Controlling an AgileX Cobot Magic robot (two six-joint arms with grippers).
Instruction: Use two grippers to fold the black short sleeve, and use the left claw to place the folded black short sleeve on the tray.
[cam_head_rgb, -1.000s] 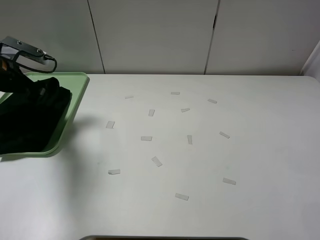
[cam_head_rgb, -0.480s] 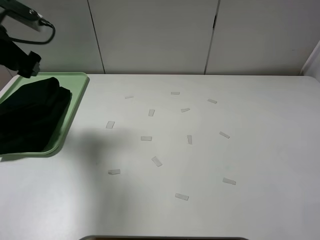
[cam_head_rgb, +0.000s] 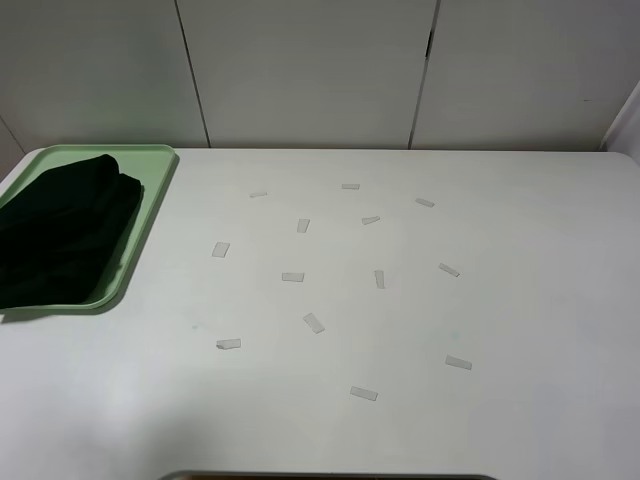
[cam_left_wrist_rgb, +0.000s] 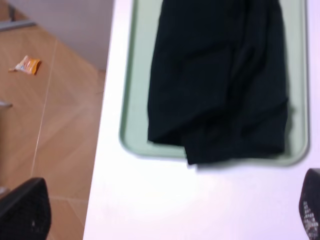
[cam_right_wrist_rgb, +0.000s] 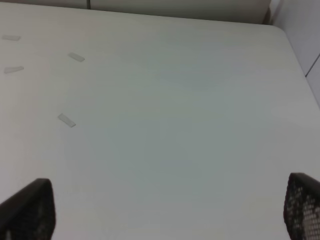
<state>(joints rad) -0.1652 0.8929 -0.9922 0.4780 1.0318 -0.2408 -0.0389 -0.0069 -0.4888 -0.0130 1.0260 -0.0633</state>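
Nearest you, your right gripper (cam_right_wrist_rgb: 165, 210) hangs with its fingers spread wide over bare white table (cam_head_rgb: 400, 320), holding nothing, with short tape strips (cam_head_rgb: 314, 322) scattered across the middle. Your left gripper (cam_left_wrist_rgb: 165, 210) is likewise spread wide and empty, above the table edge just short of the tray. Farther back at the left, the folded black short sleeve (cam_head_rgb: 60, 235) lies on the green tray (cam_head_rgb: 150, 200).
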